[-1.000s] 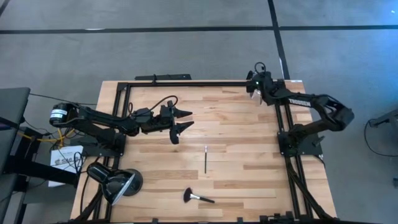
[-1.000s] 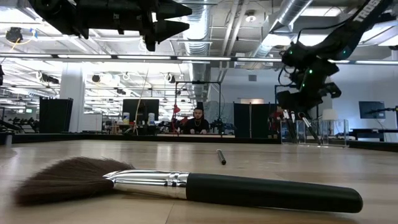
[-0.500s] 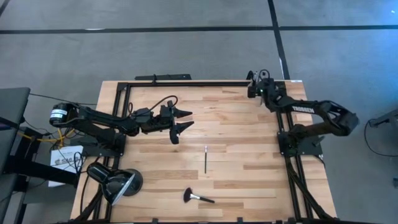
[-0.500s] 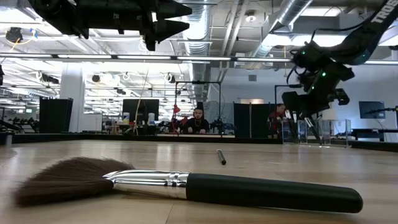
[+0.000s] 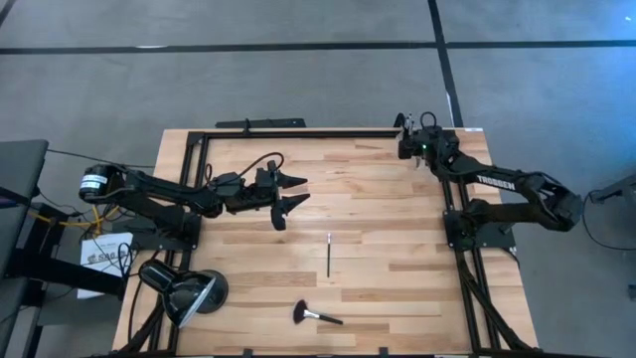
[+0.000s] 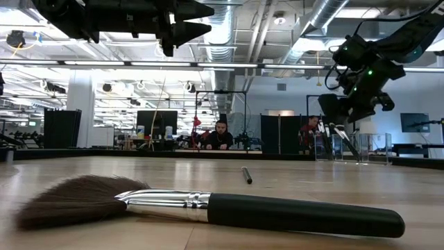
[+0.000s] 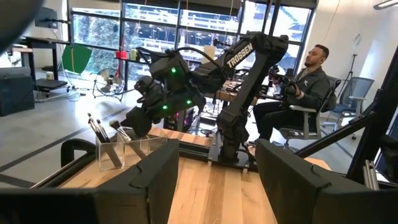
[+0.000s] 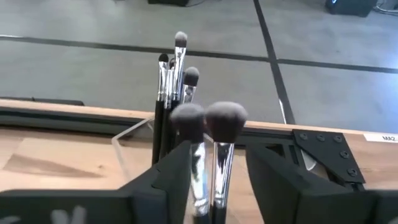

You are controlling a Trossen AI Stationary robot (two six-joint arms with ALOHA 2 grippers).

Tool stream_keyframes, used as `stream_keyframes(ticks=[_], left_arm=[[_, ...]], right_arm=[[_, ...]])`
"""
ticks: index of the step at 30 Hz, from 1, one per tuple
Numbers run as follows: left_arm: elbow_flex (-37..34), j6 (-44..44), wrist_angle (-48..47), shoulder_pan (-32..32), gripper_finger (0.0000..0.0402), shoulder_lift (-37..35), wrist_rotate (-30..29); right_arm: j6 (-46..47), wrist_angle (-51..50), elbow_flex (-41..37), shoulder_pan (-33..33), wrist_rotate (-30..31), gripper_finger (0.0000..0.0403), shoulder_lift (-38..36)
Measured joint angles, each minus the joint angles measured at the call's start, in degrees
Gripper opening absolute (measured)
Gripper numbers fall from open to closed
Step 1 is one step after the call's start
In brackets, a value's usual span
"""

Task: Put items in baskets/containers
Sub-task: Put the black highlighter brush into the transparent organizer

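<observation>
Wooden planks carry two loose items: a thin brush [image 5: 329,255] at mid-table, its long axis running front to back, and a fluffy-headed brush [image 5: 315,315] lying crosswise near the front edge. The left gripper [image 5: 291,192] hovers with fingers parted, just behind and to the left of the thin brush, clearly the nearer arm. The right gripper [image 5: 408,136] sits far off at the back right corner over the clear holder [image 7: 124,148] of upright brushes, its fingers apart and apparently holding nothing, though the brush heads [image 8: 208,121] between them make that hard to confirm.
</observation>
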Motion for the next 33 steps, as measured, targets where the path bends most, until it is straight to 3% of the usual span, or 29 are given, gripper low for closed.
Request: stream_keyframes(ticks=[10,15,21,25,33], left_arm=[[0.0,0.0,0.0,0.0,0.0209,0.0,0.0],[0.0,-0.5,-0.2,0.0,0.0209,0.0,0.0],[0.0,-8.9,-2.4,1.8,0.0209,0.0,-1.6],[0.0,-8.9,-5.1,2.8,0.0209,0.0,-1.4],[0.0,-11.4,-10.0,4.6,0.0209,0.0,-1.5]], right_arm=[[-0.1,-2.3,0.0,4.0,-0.5,0.018,-6.4],[-0.9,-4.7,0.0,8.1,-8.3,0.0167,-10.2],[3.1,-11.5,0.0,20.3,-12.7,0.0145,-11.2],[8.7,-12.4,0.0,30.8,-13.9,0.0131,-9.5],[19.0,-17.9,4.2,51.0,-5.4,0.0111,-2.5]])
